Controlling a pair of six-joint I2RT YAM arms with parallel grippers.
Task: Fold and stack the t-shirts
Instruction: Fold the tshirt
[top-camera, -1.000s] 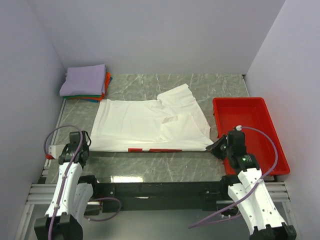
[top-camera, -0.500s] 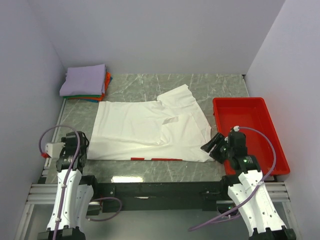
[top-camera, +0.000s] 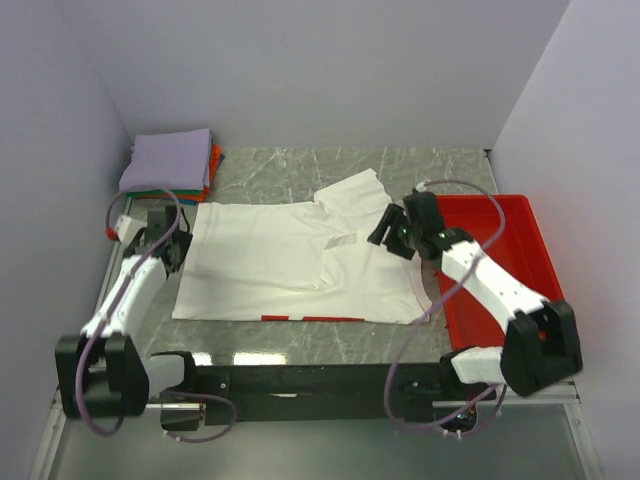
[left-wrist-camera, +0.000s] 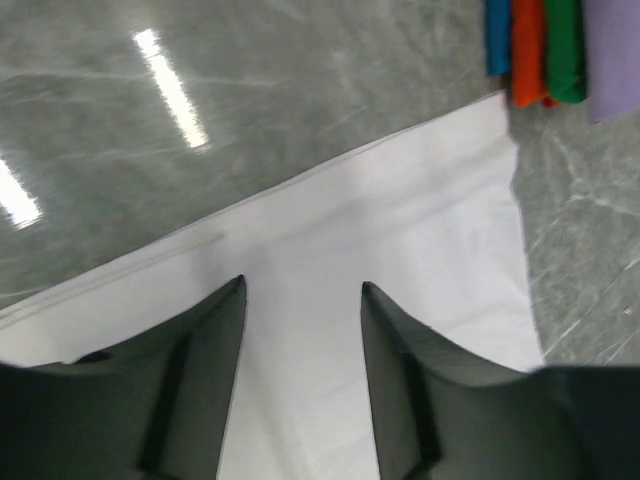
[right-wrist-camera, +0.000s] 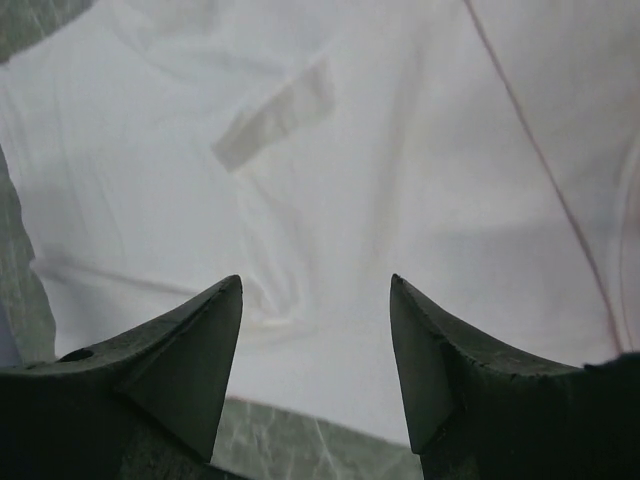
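Grippers both released: left gripper (left-wrist-camera: 303, 285) at the white t-shirt's (top-camera: 270, 265) left edge, right gripper (right-wrist-camera: 315, 280) over its right half; cloth looks limp and light, corners seem best to pinch.

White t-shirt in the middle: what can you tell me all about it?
The white t-shirt is soft, wrinkly cloth lying flat on the marble table, partly folded over itself. One sleeve sticks out at the back, a small label shows, and red print peeks out along the near edge. The left gripper and right gripper hang open over it, holding nothing.
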